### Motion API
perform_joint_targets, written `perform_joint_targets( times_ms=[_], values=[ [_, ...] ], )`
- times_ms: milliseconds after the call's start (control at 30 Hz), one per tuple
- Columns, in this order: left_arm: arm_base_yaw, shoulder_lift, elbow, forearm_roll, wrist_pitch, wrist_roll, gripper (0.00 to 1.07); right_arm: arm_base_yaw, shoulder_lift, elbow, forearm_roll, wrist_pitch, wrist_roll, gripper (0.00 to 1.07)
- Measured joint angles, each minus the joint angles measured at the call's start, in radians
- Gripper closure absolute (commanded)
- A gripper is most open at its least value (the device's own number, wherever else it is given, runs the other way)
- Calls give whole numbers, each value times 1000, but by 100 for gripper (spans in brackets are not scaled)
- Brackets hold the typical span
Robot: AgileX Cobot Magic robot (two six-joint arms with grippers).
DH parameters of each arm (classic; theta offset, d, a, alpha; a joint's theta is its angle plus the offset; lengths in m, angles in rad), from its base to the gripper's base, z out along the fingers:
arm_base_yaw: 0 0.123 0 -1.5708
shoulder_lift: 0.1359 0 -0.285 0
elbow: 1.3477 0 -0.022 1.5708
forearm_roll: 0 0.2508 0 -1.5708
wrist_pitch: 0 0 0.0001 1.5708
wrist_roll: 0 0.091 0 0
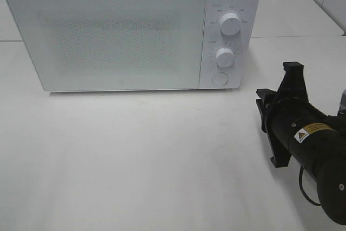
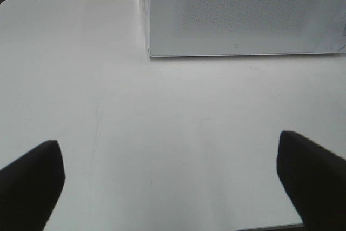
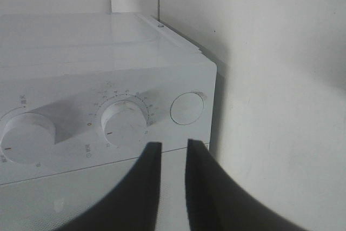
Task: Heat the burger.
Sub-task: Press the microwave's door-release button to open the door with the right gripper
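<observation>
Exterior high showed a white microwave (image 1: 108, 31), door closed, dial markings too small to read. Noted a warning sticker (image 1: 310, 132) on the right arm, wording illegible. Found left gripper (image 2: 170, 187) spread wide above the table (image 2: 162, 123), right gripper (image 3: 174, 147) nearly pressed together, pinching nothing. Could not tell where the burger was.

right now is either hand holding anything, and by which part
Nothing is held. The left hand is wide open over the table; the right hand is nearly closed, its narrow gap empty, in front of the microwave.
</observation>
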Motion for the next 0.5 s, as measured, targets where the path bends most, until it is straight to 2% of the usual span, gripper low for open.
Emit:
perform_joint_targets(
  times_ms=[33,67,167,500],
  values=[
    [0,0,0,0,0,0,7,0,0,0,0,0,0,95],
    [0,0,0,0,0,0,7,0,0,0,0,-1,6,101],
    [0,0,0,0,0,0,7,0,0,0,2,-2,8,107],
    [0,0,0,0,0,0,7,0,15,0,9,-5,41,107]
  ],
)
